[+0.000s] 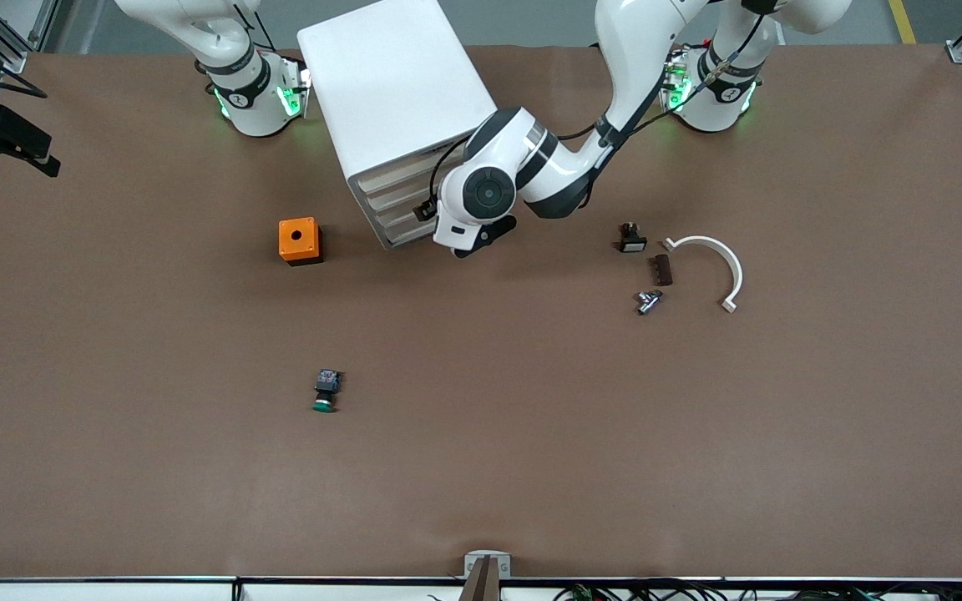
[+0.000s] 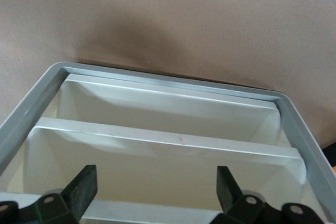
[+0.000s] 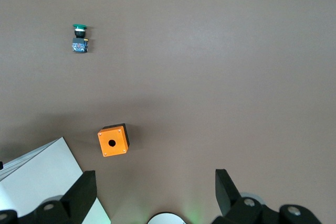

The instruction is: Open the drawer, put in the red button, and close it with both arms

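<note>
Green switch (image 1: 326, 391) nearest; red button (image 1: 631, 239) faces bases (image 1: 257, 104); left gripper (image 2: 157, 188) at drawers (image 1: 395, 209), right gripper (image 3: 156, 192) over table (image 1: 531, 467), fingers (image 2: 84, 183) spread.

Both arms are showing glossy white shells with dark grey joint rings. The left arm (image 1: 569, 167) is carrying a round dark cap on its wrist housing, and a thin black cable is running along its forearm. Green lights are glowing at both bases, each marked with a small dark emblem. The left end effector (image 2: 156, 192) and right end effector (image 3: 155, 191) are wearing black wedge-shaped fingers with silver screws.
</note>
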Controlling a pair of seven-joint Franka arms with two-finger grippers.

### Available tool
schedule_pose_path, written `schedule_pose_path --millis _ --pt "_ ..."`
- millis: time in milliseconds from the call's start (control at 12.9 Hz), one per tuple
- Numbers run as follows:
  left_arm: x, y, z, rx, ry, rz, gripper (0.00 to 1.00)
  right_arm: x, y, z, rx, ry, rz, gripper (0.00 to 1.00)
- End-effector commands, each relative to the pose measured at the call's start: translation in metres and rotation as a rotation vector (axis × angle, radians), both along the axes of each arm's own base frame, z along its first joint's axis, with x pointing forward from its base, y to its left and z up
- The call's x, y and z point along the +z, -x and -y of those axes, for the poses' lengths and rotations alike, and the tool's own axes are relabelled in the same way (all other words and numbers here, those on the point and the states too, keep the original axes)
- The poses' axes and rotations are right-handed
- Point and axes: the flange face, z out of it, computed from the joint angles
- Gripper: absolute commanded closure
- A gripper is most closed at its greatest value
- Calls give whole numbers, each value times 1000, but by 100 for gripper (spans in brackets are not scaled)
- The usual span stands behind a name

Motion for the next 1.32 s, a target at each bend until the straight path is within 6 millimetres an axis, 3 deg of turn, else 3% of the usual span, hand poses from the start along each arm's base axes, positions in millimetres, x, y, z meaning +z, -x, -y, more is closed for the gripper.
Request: schedule_pose_path --millis 0,155,233,389,544,699,933,1244 --pt "19 -16 -14 -3 -6 57 1 3 8 3 6 -3 19 0" --pt "47 -51 -37 -7 -32 130 1 3 8 4 3 -7 21 0" --pt "66 -81 -53 18 -33 155 1 4 7 3 4 -26 23 0" --pt "105 -145 -105 98 -27 184 1 4 7 1 5 -40 27 0" --pt "150 -185 -166 140 -49 245 1 4 7 1 7 -41 27 0" --pt "193 -202 -217 115 -22 296 1 4 6 0 10 -40 33 0" --pt "244 -210 -293 58 -13 313 1 5 5 -1 14 -40 45 0" --pt "280 -201 -372 -118 -95 330 1 7 4 2 61 -40 55 0"
